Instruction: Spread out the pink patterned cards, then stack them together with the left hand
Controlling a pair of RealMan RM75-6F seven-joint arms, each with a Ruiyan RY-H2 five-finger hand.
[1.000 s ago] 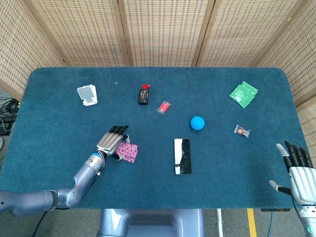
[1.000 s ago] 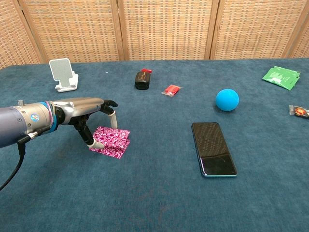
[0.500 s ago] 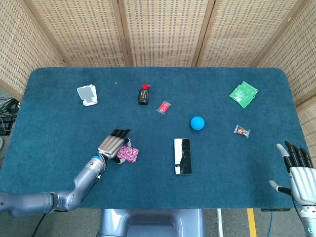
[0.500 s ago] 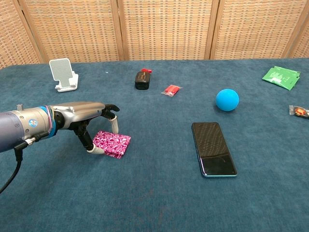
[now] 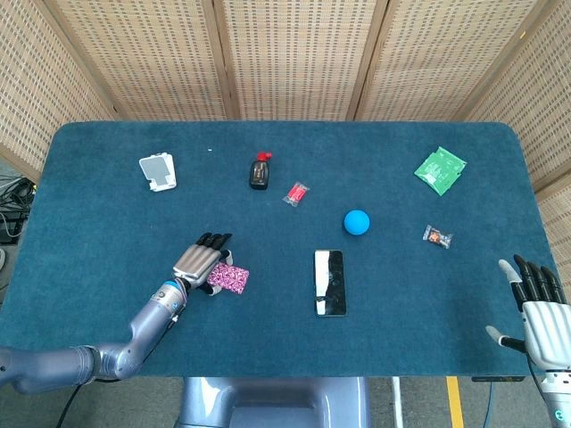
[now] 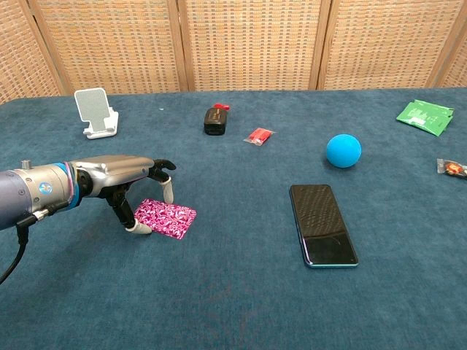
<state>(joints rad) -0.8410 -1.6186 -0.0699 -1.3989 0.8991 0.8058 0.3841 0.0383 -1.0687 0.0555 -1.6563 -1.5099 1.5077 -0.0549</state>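
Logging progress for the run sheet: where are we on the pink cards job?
Looks near the end. The pink patterned cards lie as one squared pile on the table, not fanned, so the squaring seems done. In hand: the left hand arches over the pile's left edge, fingertips at its edges. Left: release and withdraw, if the pile is tidy enough. The right hand idles open at the table's right edge.

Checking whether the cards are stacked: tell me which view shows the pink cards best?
The chest view: the pink cards lie near the camera, fully uncovered beside the left hand. In the head view the cards are small and partly under the hand.
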